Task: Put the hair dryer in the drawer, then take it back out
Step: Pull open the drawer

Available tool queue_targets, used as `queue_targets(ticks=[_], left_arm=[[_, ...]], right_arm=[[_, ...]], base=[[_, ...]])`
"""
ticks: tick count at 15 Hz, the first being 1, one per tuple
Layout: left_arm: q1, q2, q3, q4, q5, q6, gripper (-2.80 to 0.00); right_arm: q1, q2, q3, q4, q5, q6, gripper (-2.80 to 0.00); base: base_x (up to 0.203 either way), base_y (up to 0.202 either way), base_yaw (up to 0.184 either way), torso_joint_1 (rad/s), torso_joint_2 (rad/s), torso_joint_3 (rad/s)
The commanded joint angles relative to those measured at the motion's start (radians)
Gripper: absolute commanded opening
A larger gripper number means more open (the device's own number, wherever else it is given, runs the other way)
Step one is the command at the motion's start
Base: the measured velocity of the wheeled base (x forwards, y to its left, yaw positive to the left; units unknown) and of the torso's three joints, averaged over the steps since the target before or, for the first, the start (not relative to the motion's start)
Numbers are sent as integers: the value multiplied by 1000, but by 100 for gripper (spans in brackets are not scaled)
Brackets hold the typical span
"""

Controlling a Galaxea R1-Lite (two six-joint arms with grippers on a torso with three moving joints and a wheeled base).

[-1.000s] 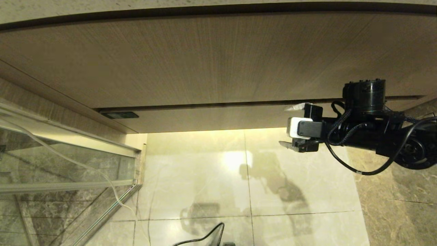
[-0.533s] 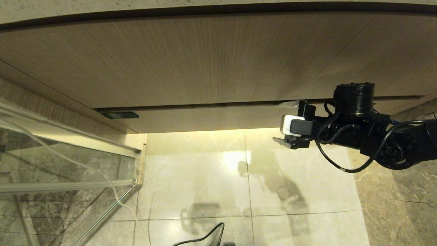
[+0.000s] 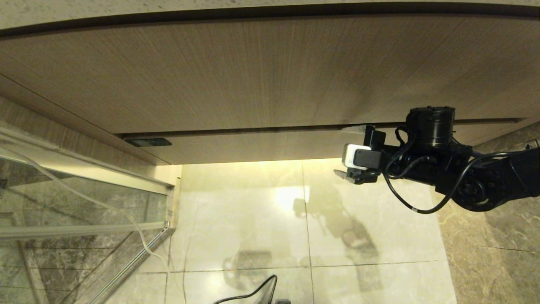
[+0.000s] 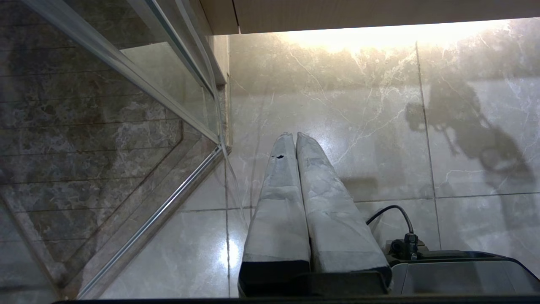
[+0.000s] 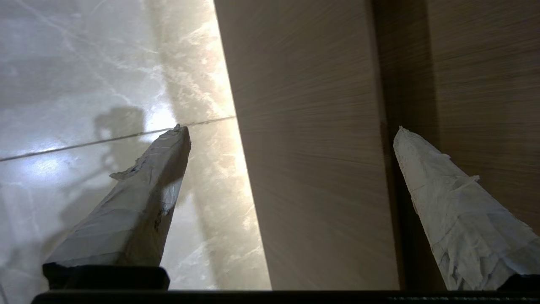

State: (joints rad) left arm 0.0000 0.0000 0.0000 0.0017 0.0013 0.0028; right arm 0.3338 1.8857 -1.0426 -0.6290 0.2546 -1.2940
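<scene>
Right tool [image 3: 349,150] — spread wide — straddles the drawer [image 3: 270,145] front.

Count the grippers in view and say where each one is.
2. The right gripper is open, its fingers either side of the drawer front; the left gripper is shut, over the floor tiles.

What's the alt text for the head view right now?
The right tool, open and empty, reaches in from the right to the flat front of a closed wood-grain drawer, one finger at the seam above it. Glossy marble floor lies below and a glass panel stands at left.
</scene>
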Motion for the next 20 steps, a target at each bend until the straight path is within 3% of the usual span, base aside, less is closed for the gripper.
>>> queue_targets(ticks=[1,10,20], left_arm=[[0,0,0,0,0,0,-280],[0,0,0,0,0,0,-280],[0,0,0,0,0,0,-280]], right_arm=[[1,11,-2,-32,2,-3,0],[-10,72,-19,-165,-1,7,0],[-39,145,-47,-179,-3,7,0]], base=[[0,0,0,0,0,0],[0,0,0,0,0,0],[0,0,0,0,0,0]])
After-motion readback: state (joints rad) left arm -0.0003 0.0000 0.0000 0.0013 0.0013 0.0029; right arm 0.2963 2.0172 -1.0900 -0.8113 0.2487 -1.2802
